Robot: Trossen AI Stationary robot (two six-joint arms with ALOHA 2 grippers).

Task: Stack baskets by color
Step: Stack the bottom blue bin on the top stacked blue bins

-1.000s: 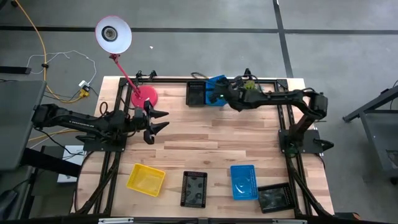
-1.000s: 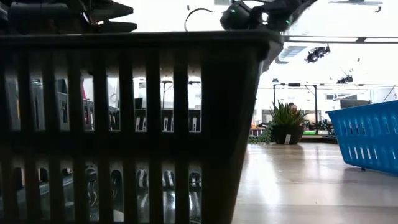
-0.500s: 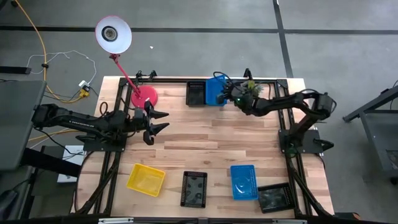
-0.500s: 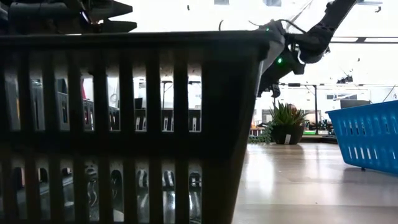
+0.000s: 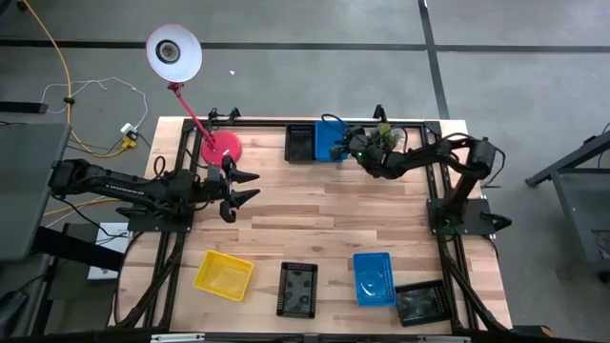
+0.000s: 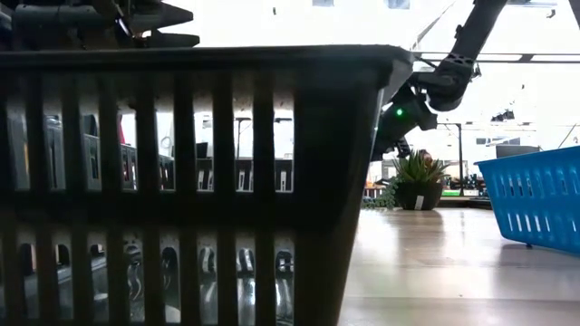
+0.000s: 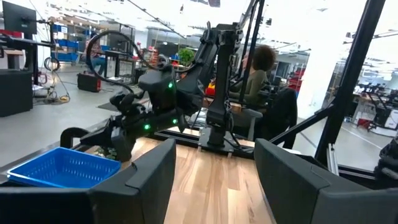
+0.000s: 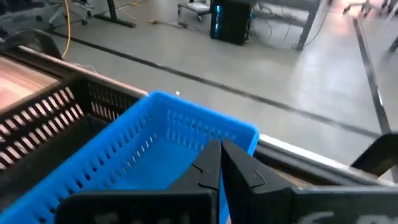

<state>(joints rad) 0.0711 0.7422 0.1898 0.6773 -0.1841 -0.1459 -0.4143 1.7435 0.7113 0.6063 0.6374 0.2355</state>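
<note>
Beside the pink lamp [image 5: 205,133], along the counter's [image 5: 324,224] far edge, we have a black basket [image 5: 300,144] and a blue basket [image 5: 330,140] sitting side by side and touching, and our right gripper [image 5: 351,148] hovers over the blue one with its fingers [image 8: 208,163] pressed together, holding nothing. Our worry is that tight pairing: with the fingers shut we cannot take the rim without spreading first, and a descent onto the mesh could shove the blue basket into the black one or off the counter's back edge. On the side of the counter opposite the lamp lie 4 more baskets: a yellow basket [image 5: 224,274], a second black basket [image 5: 298,288], a second blue basket [image 5: 374,277] and a third black basket [image 5: 420,303] touching it. Our left gripper [image 5: 243,185] waits just in front of the lamp base, fingers [image 7: 146,177] wide and empty.
</note>
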